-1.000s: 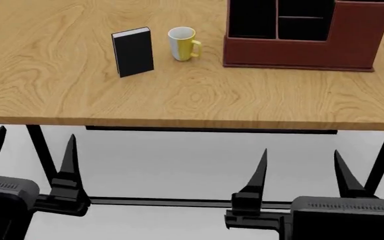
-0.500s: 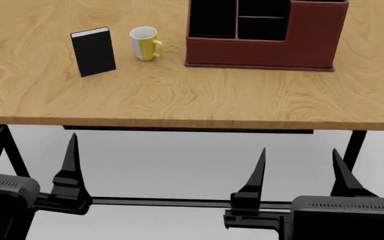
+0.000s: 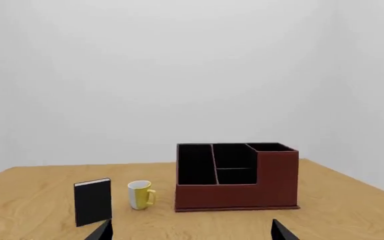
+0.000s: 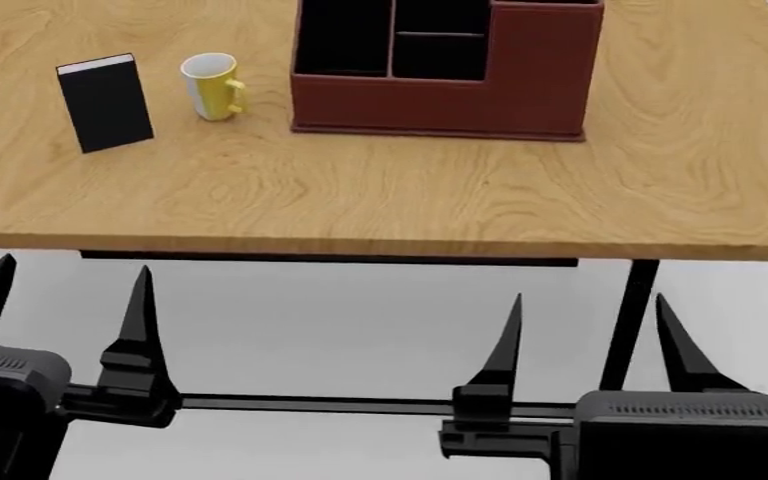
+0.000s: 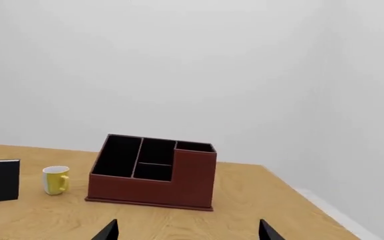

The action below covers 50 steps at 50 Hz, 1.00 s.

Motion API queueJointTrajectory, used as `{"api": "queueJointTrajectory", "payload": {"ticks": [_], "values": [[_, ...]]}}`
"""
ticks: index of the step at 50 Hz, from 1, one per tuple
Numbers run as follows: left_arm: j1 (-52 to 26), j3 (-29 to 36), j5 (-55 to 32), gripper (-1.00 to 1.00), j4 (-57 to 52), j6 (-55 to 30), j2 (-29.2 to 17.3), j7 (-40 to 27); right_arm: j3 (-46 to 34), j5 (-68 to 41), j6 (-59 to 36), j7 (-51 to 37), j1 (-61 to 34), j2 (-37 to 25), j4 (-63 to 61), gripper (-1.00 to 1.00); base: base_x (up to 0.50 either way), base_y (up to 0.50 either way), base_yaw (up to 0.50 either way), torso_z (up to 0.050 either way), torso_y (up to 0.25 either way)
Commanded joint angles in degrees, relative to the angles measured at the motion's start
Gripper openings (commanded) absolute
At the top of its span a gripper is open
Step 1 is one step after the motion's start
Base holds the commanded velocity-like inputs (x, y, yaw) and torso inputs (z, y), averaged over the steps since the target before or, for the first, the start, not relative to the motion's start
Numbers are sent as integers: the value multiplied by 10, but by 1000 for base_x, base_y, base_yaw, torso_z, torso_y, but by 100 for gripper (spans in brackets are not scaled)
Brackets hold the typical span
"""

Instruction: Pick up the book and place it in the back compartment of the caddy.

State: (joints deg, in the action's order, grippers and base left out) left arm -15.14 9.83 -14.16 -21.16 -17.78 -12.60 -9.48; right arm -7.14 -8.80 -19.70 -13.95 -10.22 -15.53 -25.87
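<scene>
The book (image 4: 104, 102) is what you are after, but take the scene from its biggest piece down. The counter (image 4: 398, 200) is a broad wood-grain top on black legs, and it fills the upper half of your head view. On it, toward the far side, sits the caddy (image 4: 491, 95), a reddish-brown box with black lining, split by thin walls into sections. Its back compartment (image 3: 271, 147) shows in the wrist views, so you can see into it. Left of the caddy stands a mug (image 4: 211, 85), yellow and white, upright, with its handle toward the caddy. It is near the caddy but apart from it.

The book stands upright on the counter further left, just beside the mug and not touching it, its black cover facing you and a pale edge along its top. It is well apart from the caddy.

Your left gripper (image 4: 61, 310) and right gripper (image 4: 584, 335) both hang below the counter's near edge, well short of everything on it. On each, the black pointed fingers (image 4: 137, 320) stand spread wide apart with nothing between them.
</scene>
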Motion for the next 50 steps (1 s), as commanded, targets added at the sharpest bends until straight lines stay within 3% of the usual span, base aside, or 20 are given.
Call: {"api": "queueJointTrajectory", "payload": {"ticks": [1, 11, 27, 50], "values": [[0, 2, -4, 100, 0, 0, -2, -3, -4, -2, -1, -1, 0, -3, -3, 100, 0, -398, 0, 0, 0], [1, 4, -7, 100, 1, 2, -3, -6, -11, -3, 1, -1, -1, -4, -2, 100, 0, -382, 0, 0, 0], [0, 7, -13, 100, -2, -1, -7, -10, -14, -13, 5, -1, 1, -4, -7, 100, 0, -8, 0, 0, 0], [-3, 8, -20, 100, -2, 2, -12, -15, -28, -7, 0, -6, -1, -11, -6, 100, 437, 0, 0, 0, 0]]}}
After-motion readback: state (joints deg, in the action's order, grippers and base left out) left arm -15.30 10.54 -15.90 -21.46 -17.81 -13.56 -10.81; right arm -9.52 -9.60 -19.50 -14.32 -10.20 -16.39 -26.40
